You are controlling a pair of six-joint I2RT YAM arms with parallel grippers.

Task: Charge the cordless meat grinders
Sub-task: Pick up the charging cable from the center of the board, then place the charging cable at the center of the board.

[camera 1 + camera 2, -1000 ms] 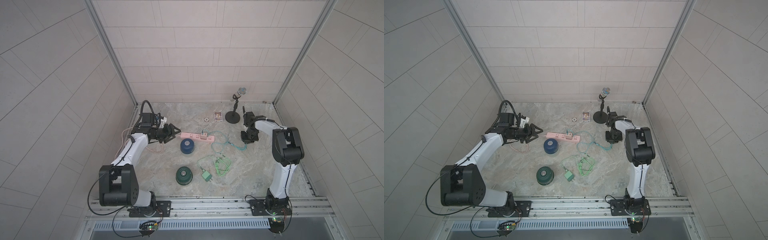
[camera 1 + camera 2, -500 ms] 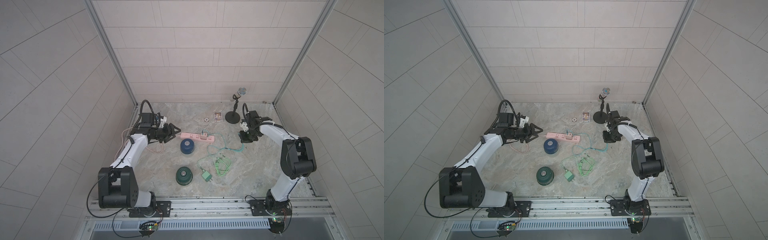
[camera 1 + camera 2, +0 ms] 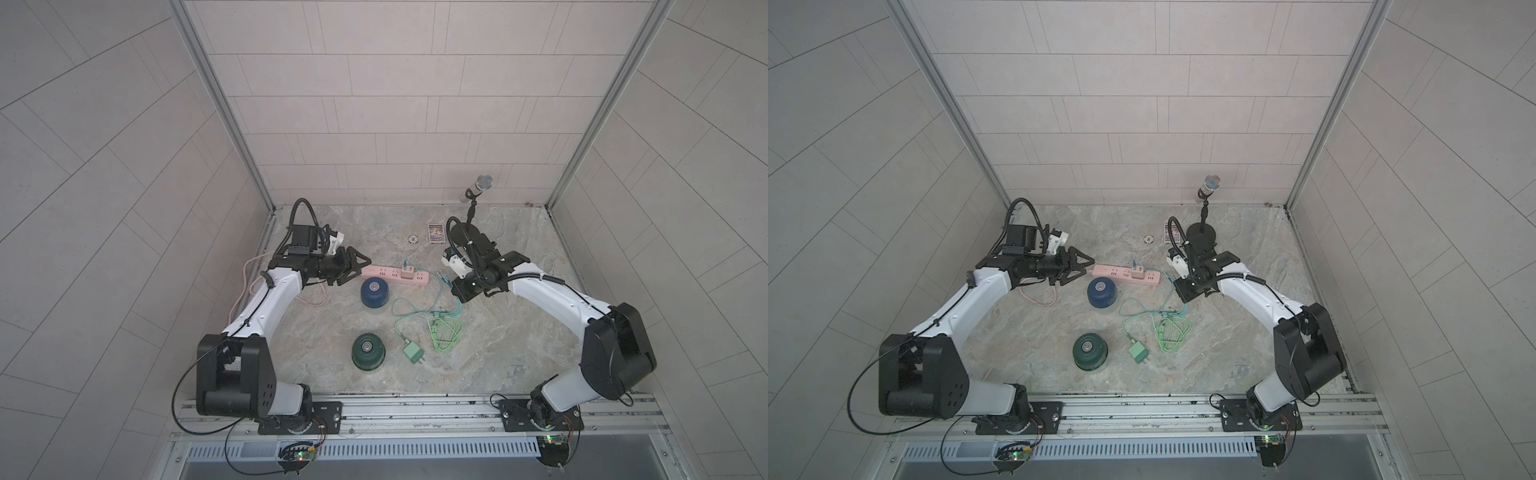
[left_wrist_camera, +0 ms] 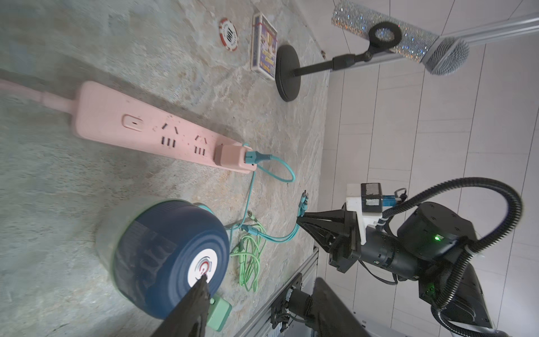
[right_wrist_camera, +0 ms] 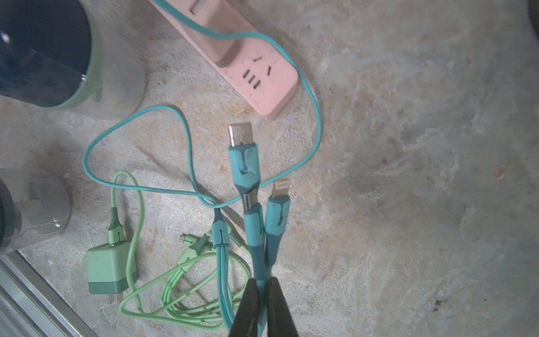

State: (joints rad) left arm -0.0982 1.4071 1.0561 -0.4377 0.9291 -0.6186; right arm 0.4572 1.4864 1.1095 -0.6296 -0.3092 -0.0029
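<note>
Hovering open-jawed and empty in a top view, the left end effector (image 3: 362,266) is facing the pink power strip (image 3: 394,277); the blue grinder (image 3: 375,292) is standing beside that strip on the worktop (image 3: 498,332), the green grinder (image 3: 367,352) nearer the rail (image 3: 415,409). From the left wrist, the blue grinder is sitting close. From the right wrist, the right end effector (image 5: 262,287) is clamping the teal cable (image 5: 253,230) tightly.

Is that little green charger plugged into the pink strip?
Unplugged: the green charger lies on the table, prongs bare, apart from the pink strip.
</note>
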